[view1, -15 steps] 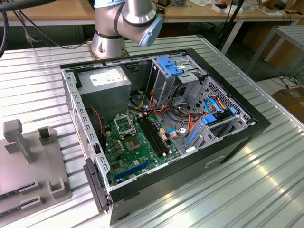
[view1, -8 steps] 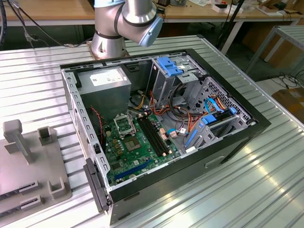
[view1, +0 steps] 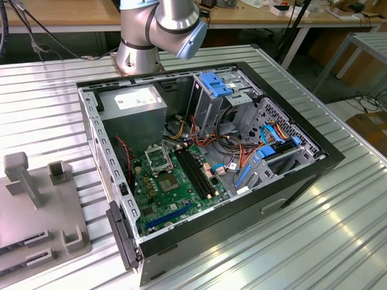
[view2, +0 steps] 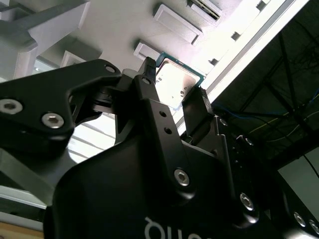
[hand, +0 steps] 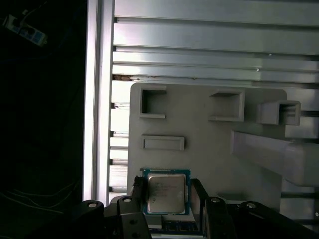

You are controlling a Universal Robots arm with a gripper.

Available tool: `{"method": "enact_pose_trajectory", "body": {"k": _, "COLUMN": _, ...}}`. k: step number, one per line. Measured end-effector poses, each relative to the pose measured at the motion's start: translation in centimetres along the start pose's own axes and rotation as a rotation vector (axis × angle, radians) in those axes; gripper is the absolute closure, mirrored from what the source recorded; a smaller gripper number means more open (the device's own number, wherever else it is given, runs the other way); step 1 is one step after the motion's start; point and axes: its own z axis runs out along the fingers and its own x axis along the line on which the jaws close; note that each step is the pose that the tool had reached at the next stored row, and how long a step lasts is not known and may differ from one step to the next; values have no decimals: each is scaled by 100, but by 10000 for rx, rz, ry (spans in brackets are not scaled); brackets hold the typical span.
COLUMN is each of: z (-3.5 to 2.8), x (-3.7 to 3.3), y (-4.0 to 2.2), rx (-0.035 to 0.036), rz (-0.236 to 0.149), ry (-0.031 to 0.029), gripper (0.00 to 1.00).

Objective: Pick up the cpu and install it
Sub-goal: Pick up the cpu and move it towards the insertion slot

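Note:
The cpu [hand: 166, 191] is a small square chip with a silver top and a green rim. In both wrist views it sits between my black fingertips [hand: 138, 191], over the grey fixture tray [hand: 199, 129]. My gripper [hand: 167, 195] is shut on the cpu [view2: 175, 82], with a fingertip [view2: 198, 99] against each of two opposite edges. The chip hangs above the tray. In the exterior view, the metal-framed socket [view1: 158, 160] on the green motherboard [view1: 175, 193] has a dark centre.
The open computer case [view1: 314, 163] lies on the slatted metal table [view1: 338, 229], with a grey power-supply box [view1: 133, 109], drive cages and cables inside. The grey fixture tray [view1: 36, 217], at the exterior view's left, carries upright posts and pockets. The arm's base [view1: 139, 54] stands behind the case.

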Motion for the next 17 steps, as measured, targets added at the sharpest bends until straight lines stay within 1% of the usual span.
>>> {"method": "enact_pose_trajectory", "body": {"k": 5, "z": -18, "x": 0, "y": 0, "rx": 1, "rz": 0, "ry": 6, "gripper": 53}}
{"method": "enact_pose_trajectory", "body": {"k": 13, "z": -95, "x": 1, "y": 1, "rx": -3, "rz": 0, "ry": 7, "gripper": 53}}
{"method": "enact_pose_trajectory", "body": {"k": 15, "z": -127, "x": 1, "y": 2, "rx": -4, "rz": 0, "ry": 8, "gripper": 53}}
{"method": "enact_pose_trajectory", "body": {"k": 17, "z": -144, "x": 1, "y": 2, "rx": -4, "rz": 0, "ry": 7, "gripper": 53}}
